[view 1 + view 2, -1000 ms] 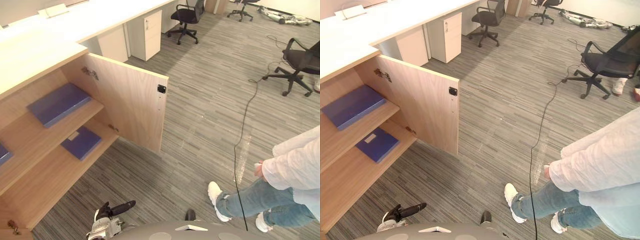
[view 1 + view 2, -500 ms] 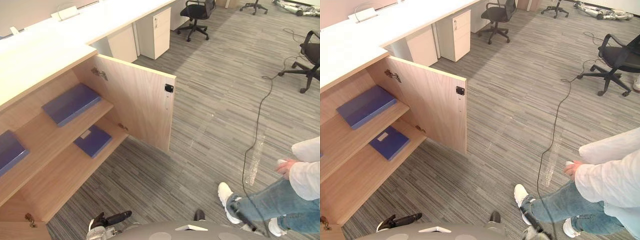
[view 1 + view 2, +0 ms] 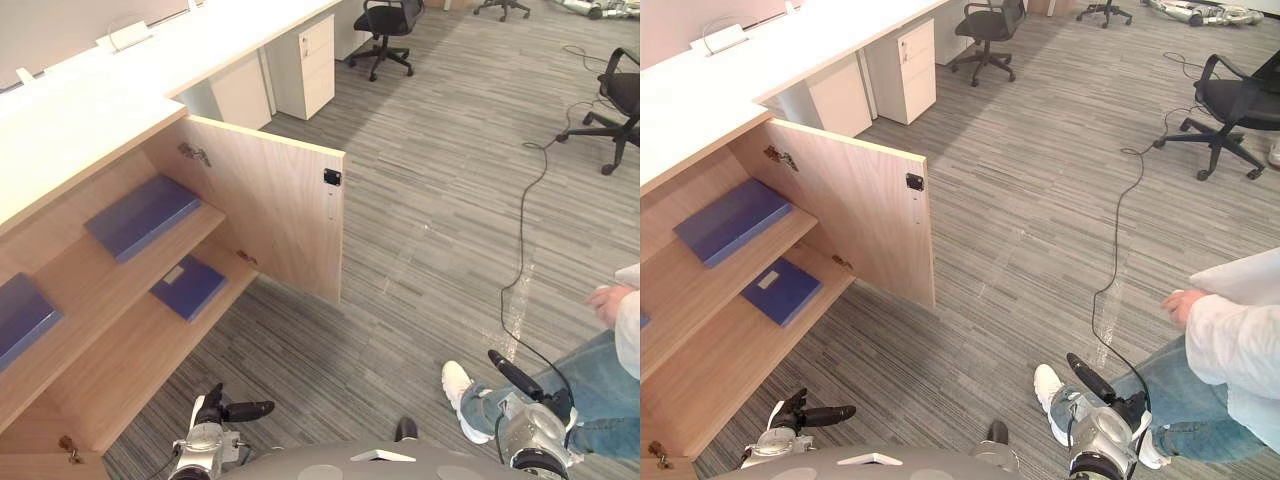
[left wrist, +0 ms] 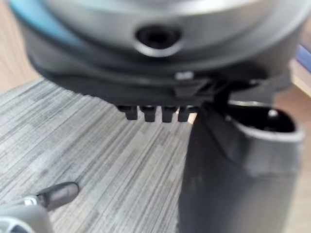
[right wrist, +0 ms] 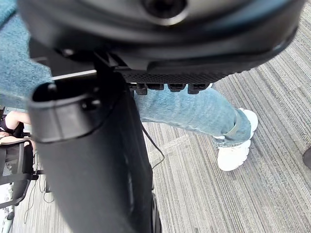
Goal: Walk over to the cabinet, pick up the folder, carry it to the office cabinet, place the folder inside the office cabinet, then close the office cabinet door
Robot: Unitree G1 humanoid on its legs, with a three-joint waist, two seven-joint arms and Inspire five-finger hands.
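The wooden cabinet (image 3: 60, 400) stands open at my left, its door (image 3: 270, 220) swung out over the carpet. A large blue folder (image 3: 142, 215) lies flat on the upper shelf. A smaller blue folder (image 3: 190, 287) with a white label lies on the lower shelf, and a third one (image 3: 20, 318) is at the far left. My left hand (image 3: 235, 410) hangs low near the cabinet's front corner, fingers straight, holding nothing. My right hand (image 3: 515, 375) is low at the right, also open and empty, in front of a person's leg.
A person in jeans (image 3: 600, 385) and white shoes (image 3: 458, 385) stands close at my right. A black cable (image 3: 525, 230) runs across the grey carpet. Office chairs (image 3: 392, 25) (image 3: 620, 100), a white drawer unit (image 3: 305, 60) and a long white desk (image 3: 120, 80) lie beyond.
The camera has shifted slightly. My right hand has come into view at the lower right. The person has drawn back toward the right edge. The folders and the door have not moved.
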